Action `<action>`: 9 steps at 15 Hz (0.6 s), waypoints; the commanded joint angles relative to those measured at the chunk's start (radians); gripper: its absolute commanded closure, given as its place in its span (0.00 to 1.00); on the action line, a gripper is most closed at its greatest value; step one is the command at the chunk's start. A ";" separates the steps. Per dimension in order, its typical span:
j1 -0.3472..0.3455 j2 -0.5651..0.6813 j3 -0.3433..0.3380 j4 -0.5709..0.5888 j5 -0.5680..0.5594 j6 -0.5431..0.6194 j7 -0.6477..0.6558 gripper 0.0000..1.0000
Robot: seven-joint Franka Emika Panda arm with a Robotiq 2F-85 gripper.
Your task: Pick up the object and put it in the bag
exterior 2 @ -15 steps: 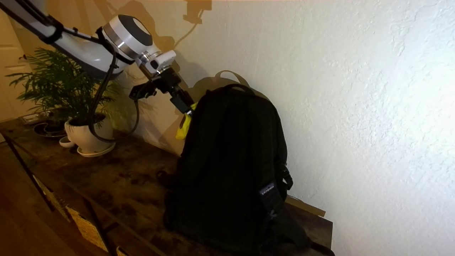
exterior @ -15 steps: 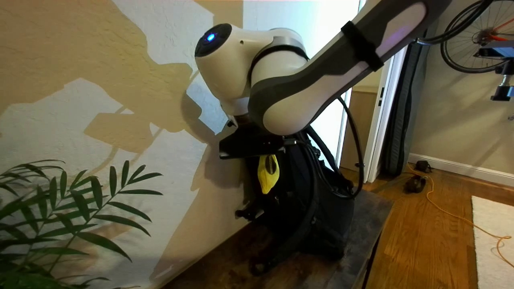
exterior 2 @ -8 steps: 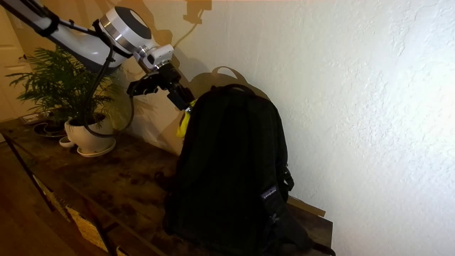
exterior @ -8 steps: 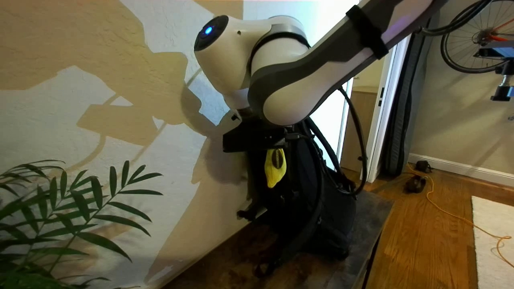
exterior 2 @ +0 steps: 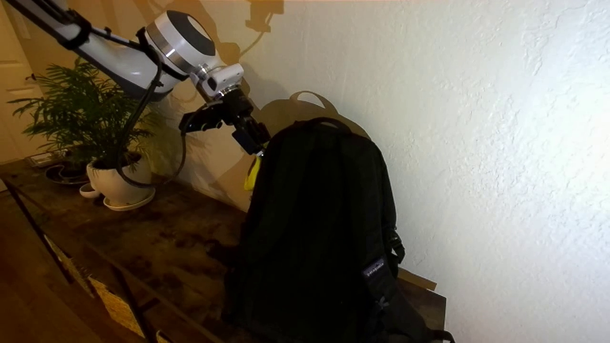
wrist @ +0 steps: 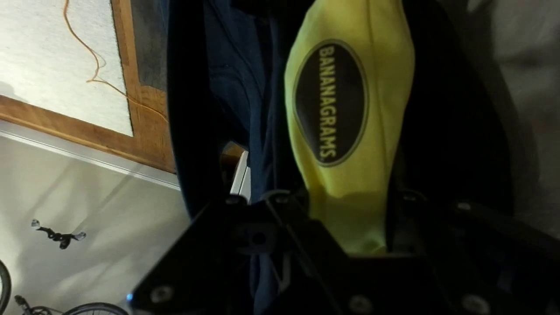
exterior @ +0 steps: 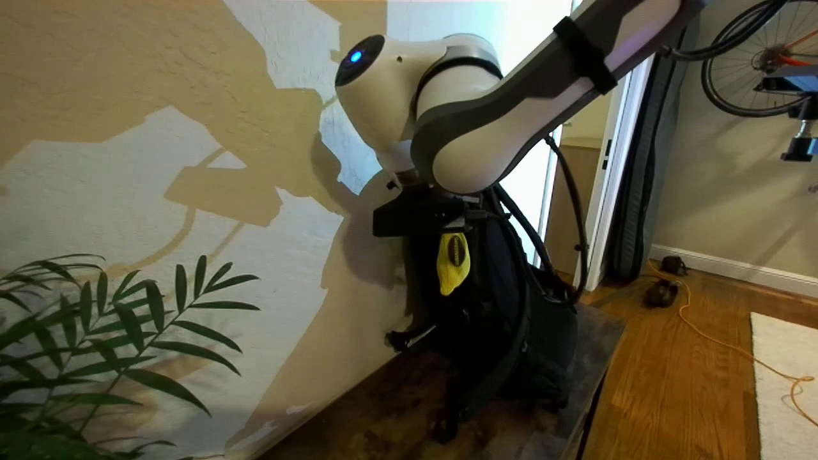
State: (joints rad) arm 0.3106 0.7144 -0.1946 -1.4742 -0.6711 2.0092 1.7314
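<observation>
1 yel Bananagrams pouch (wrist: 354, 122): hung pinched in claw (wrist: 345, 199), just beside blk backpack (exterior 2: 314, 224) that stood on counter (exterior 2: 162, 233)

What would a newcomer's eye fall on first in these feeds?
Most likely the yellow pouch marked BANANAGRAMS, held at one end by the gripper and hanging just right of centre in the wrist view. Next would probably come the big black backpack, standing on the wooden table beside the wall. After that, perhaps the robot arm, reaching in from the upper right in an exterior view.
</observation>
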 commanded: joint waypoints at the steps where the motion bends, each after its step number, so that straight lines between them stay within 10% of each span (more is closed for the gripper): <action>1: -0.070 -0.054 0.015 -0.065 -0.009 0.054 -0.010 0.88; 9: -0.112 -0.019 0.002 -0.036 -0.009 0.120 0.004 0.88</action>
State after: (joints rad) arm 0.2050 0.7165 -0.1896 -1.4869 -0.6703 2.1165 1.7200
